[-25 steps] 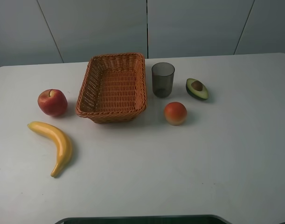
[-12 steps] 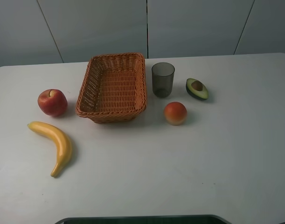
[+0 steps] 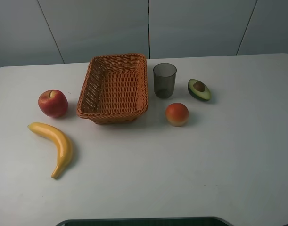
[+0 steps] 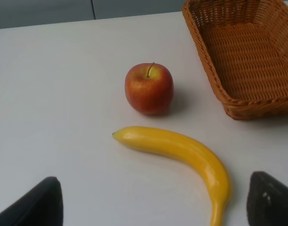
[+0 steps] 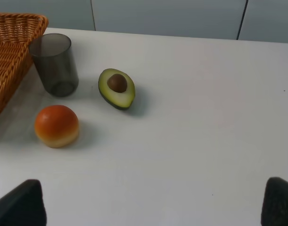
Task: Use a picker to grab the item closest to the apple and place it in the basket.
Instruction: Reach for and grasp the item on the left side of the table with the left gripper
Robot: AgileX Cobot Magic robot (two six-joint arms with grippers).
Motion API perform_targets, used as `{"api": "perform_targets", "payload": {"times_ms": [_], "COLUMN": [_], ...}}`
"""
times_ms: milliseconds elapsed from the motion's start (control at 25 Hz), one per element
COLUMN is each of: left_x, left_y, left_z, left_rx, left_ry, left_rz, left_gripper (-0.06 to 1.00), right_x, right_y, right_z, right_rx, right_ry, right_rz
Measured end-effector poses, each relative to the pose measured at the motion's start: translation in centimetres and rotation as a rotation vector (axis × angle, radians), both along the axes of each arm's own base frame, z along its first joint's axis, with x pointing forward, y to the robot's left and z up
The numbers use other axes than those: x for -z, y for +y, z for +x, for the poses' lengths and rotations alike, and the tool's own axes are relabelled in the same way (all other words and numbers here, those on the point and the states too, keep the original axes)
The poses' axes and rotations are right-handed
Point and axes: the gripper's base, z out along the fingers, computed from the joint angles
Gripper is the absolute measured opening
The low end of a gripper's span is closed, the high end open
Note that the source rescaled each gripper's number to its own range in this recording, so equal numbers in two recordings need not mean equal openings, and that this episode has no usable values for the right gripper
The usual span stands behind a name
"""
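A red apple [image 3: 53, 103] [image 4: 149, 89] sits on the white table left of the wicker basket [image 3: 114, 87] [image 4: 240, 56], which is empty. Just in front of the apple lies a yellow banana [image 3: 55, 144] [image 4: 181, 152]. My left gripper [image 4: 153, 202] hovers open on the near side of the banana, its dark fingertips [image 4: 33, 207] at the frame's lower corners. My right gripper [image 5: 153, 202] is open too, with nothing between its fingers. Neither gripper shows in the exterior view.
A grey tumbler [image 3: 164, 80] [image 5: 54, 64] stands right of the basket. Half an avocado [image 3: 199, 89] [image 5: 117, 88] and an orange-red fruit [image 3: 177, 114] [image 5: 56, 125] lie near it. A dark edge [image 3: 144, 221] runs along the table's front.
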Motion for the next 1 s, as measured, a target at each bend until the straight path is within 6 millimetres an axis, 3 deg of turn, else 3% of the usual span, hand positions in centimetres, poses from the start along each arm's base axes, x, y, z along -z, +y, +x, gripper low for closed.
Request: {"api": "perform_targets", "payload": {"times_ms": [200,360,640,840,1000], "left_x": [0.0,-0.9,-1.7,0.0,1.7], "left_y": [-0.2,-0.9,-2.3,-3.2,-4.0], "left_z": [0.1,1.3,7.0,11.5,14.0], "left_rx": [0.014,0.092,0.314,0.549,0.762], "left_ry": [0.007,0.035,0.270,0.438,0.492], "left_rz": [-0.017,-0.008,0.142,0.310,0.438], "left_gripper": [1.00,1.00,1.00,1.00,1.00], "right_x": [0.0,0.0,0.0,0.0,0.0], "right_y": [0.0,0.0,0.0,0.0,0.0], "right_z": [0.0,0.0,0.0,0.0,0.0], "right_rx": [0.000,0.000,0.000,0.000,-0.001], "right_ry": [0.000,0.000,0.000,0.000,0.000], "right_rz": [0.000,0.000,0.000,0.000,0.000]}}
